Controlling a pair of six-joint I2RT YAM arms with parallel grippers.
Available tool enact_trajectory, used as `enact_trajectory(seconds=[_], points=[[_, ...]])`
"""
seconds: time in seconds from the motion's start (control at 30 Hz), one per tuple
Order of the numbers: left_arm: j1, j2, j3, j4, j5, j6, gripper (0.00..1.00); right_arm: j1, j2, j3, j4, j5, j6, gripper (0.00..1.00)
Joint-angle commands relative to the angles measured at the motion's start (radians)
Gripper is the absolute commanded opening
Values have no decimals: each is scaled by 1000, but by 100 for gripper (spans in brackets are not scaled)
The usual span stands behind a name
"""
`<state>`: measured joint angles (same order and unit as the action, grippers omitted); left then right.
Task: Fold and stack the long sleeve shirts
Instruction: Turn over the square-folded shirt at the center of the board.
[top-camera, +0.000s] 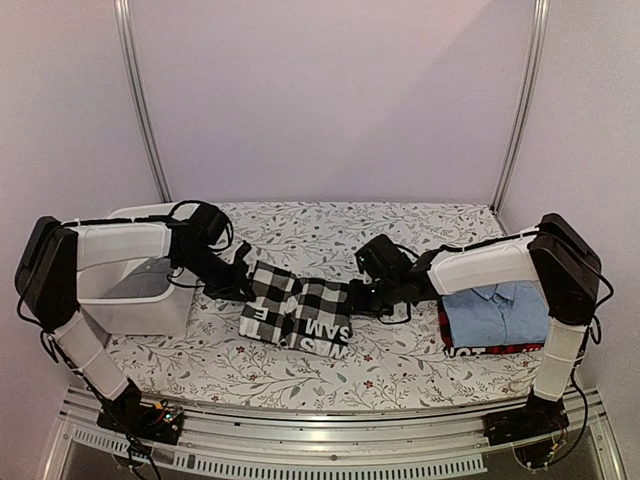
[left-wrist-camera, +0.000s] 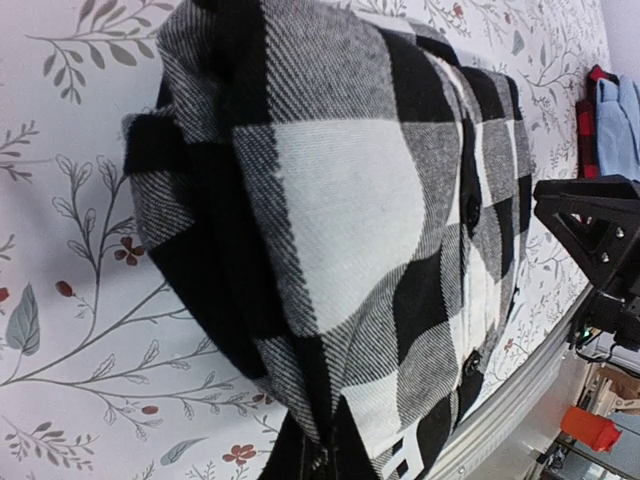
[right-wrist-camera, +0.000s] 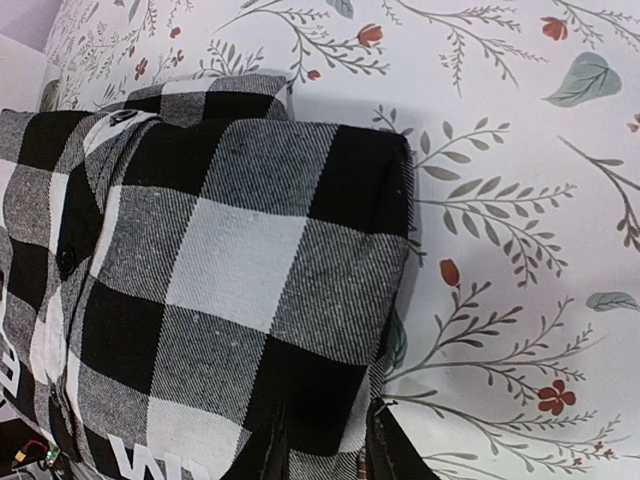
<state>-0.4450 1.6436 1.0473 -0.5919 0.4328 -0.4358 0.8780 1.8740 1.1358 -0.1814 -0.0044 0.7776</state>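
Observation:
The black-and-white checked shirt (top-camera: 300, 312) lies folded into a thick rectangle in the middle of the floral table cover, its white lettering facing the near edge. My left gripper (top-camera: 243, 285) is at the shirt's left edge, shut on a pinch of the checked cloth (left-wrist-camera: 350, 200) at the gripper (left-wrist-camera: 330, 455). My right gripper (top-camera: 362, 298) is at the shirt's right edge. Its two fingers straddle the folded corner (right-wrist-camera: 230, 260), closing on the cloth between them at the gripper (right-wrist-camera: 325, 445). The light blue shirt (top-camera: 497, 308) lies folded on the red-and-black one (top-camera: 490, 349) at the right.
A white plastic tub (top-camera: 130, 300) stands at the left under my left arm. The metal rail (top-camera: 320, 440) runs along the table's near edge. The folded stack of two shirts (left-wrist-camera: 622, 130) sits close to the right wall.

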Motion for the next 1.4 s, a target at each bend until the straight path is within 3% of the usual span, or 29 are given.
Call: enact_trajectory(seconds=[0.0, 0.37, 0.63, 0.83, 1.1, 1.2, 1.37], points=[[14, -44, 79, -82, 2, 64, 0, 24, 72, 71, 19, -34, -17, 23], [23, -70, 275, -213, 30, 107, 0, 50, 212, 146, 114, -130, 2, 17], [23, -55, 420, -228, 60, 118, 0, 75, 428, 357, 326, -255, 109, 17], [23, -12, 475, -238, 64, 142, 0, 78, 564, 477, 378, -279, 173, 17], [30, 14, 493, -260, 72, 186, 0, 73, 548, 463, 391, -285, 156, 21], [30, 21, 493, -267, 50, 205, 0, 70, 499, 447, 347, -265, 100, 32], [31, 43, 506, -286, 46, 221, 0, 46, 350, 374, 243, -210, -1, 40]])
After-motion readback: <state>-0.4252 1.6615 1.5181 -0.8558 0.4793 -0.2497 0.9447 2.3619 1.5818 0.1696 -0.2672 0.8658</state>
